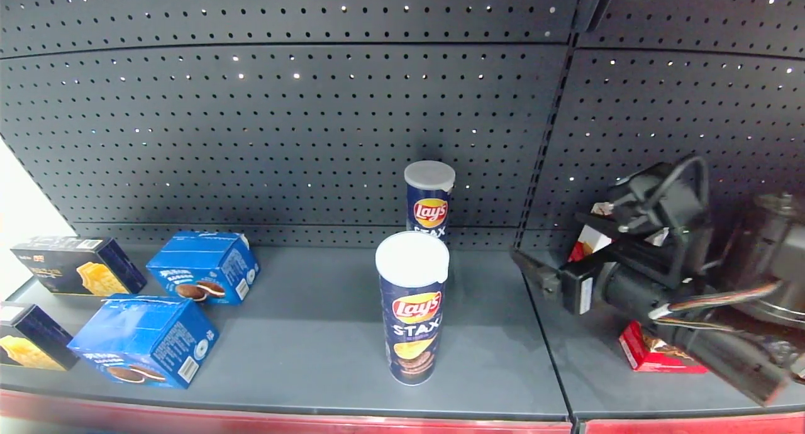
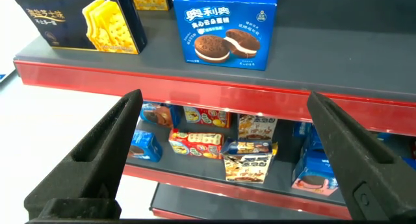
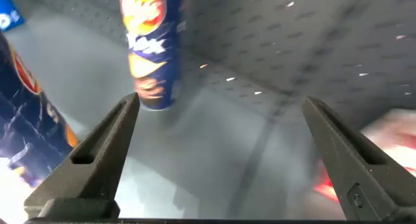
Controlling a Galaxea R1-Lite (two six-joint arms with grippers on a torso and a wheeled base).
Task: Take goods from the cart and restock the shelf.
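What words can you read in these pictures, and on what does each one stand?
"Lay's": on the front can and the back can.
"STAX": on both cans, below that.
"奥利奥": on the blue box.
Too small or blurred: the dark boxes, the red packet, the lower-shelf goods.

The front chip can (image 1: 413, 321) is coloured dark blue, its lid (image 1: 412, 258) white. The cookie box (image 1: 146, 339) at lower left is coloured bright blue. The grey back wall (image 1: 283, 126) is dotted.
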